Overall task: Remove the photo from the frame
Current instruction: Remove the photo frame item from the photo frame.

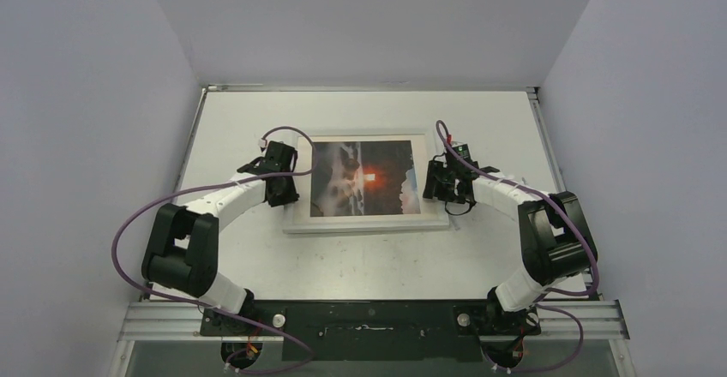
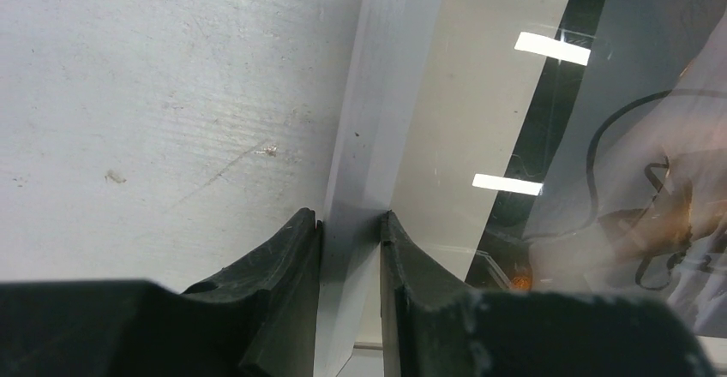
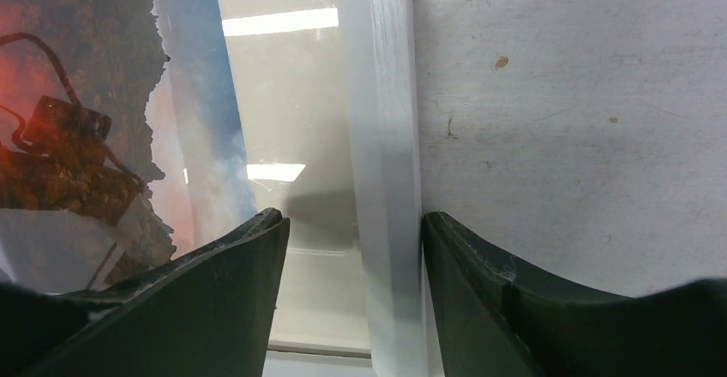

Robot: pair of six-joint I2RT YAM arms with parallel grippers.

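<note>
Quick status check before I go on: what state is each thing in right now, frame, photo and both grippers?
frame: lying flat, face up.
photo: inside the frame, not yet taken out.
left gripper: shut on the frame's left border.
right gripper: open, straddling the frame's right border, outer finger against it.

Seen from above, the left gripper (image 1: 293, 190) and right gripper (image 1: 431, 184) hide their own fingertips beneath their bodies, so contact with the frame (image 1: 369, 223) cannot be made out there. The 2 wrist views crop the frame on all sides, glare and reflections veil parts of the photo (image 1: 360, 184), and the frame's back lies hidden against the table (image 1: 343, 266).
</note>
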